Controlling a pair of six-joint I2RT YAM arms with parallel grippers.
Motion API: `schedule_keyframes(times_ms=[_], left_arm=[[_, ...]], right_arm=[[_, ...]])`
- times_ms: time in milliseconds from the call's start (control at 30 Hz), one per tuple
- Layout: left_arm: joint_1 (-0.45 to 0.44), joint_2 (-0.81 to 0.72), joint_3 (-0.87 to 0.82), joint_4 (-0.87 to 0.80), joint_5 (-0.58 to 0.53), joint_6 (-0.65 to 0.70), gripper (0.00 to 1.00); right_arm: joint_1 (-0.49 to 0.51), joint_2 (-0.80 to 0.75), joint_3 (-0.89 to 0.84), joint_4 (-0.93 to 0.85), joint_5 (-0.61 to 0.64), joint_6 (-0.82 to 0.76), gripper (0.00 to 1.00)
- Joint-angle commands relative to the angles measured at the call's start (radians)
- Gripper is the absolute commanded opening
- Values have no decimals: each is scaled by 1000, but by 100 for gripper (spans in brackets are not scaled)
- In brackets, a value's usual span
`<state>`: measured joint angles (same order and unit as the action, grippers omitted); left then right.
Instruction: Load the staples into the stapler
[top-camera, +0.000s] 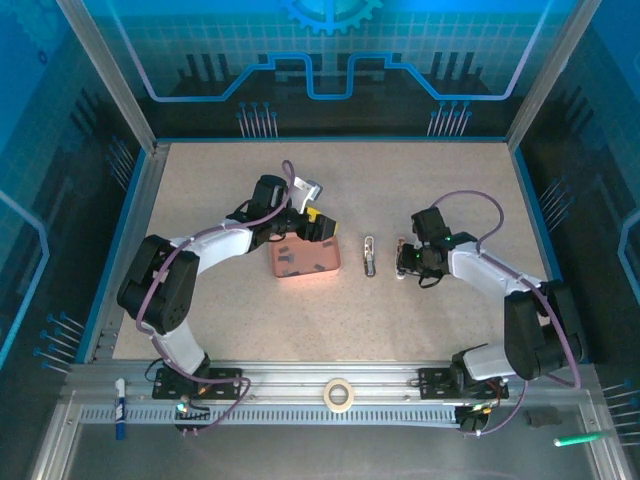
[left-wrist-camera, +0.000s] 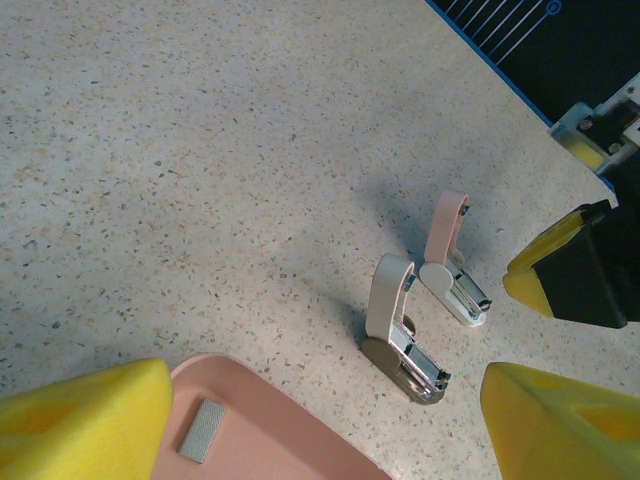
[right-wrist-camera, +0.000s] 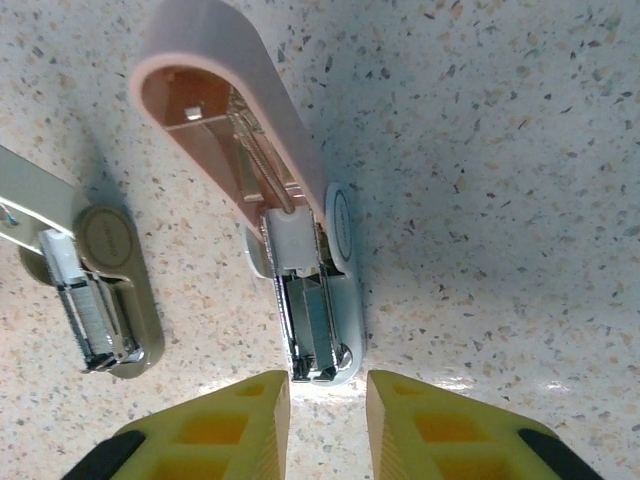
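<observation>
While the left gripper (left-wrist-camera: 325, 425) hangs above the right far corner of the pink tray (top-camera: 305, 272), its yellow fingers (left-wrist-camera: 85, 420) stand wide apart and hold nothing. In the left wrist view one short grey strip of staples (left-wrist-camera: 203, 430) lies flat on the tray floor, apart from both fingers. From the top camera a few small dark marks show inside the tray, too small to make out.

Two staplers sit on the speckled table (top-camera: 430, 180), side by side to the right of the tray, both with their lids swung up. The grey stapler (top-camera: 370, 256) is the nearer one to the tray; its cream lid stands up from a dull base and its metal channel lies open. Just to its right is the pink stapler (right-wrist-camera: 240, 150), with its pink lid raised and its channel open on a white base. The two are close to each other but do not touch.

The right gripper (right-wrist-camera: 328, 400) is low over the pink stapler, at the open end of the channel. Its fingers (right-wrist-camera: 215, 430) are partly open, with a clear gap between them, and their tips sit just beside the end of the white base. Nothing is pinched in that gap.

On the metal rail at the near edge lies a roll of tape (top-camera: 339, 394), a blue marker (top-camera: 119, 408) to the left and a green pen (top-camera: 575, 438) to the right.
</observation>
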<state>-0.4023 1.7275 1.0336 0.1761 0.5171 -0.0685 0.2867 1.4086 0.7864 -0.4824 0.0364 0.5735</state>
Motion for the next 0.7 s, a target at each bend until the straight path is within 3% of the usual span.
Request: schedule_keyframes(times_ms=[0, 667], left_arm=[[-6, 13, 27, -10, 3, 12, 82], [-3, 18, 29, -9, 4, 9, 82]], right_arm=[[-2, 34, 36, -40, 11, -28, 27], [0, 160, 123, -26, 25, -77, 26]])
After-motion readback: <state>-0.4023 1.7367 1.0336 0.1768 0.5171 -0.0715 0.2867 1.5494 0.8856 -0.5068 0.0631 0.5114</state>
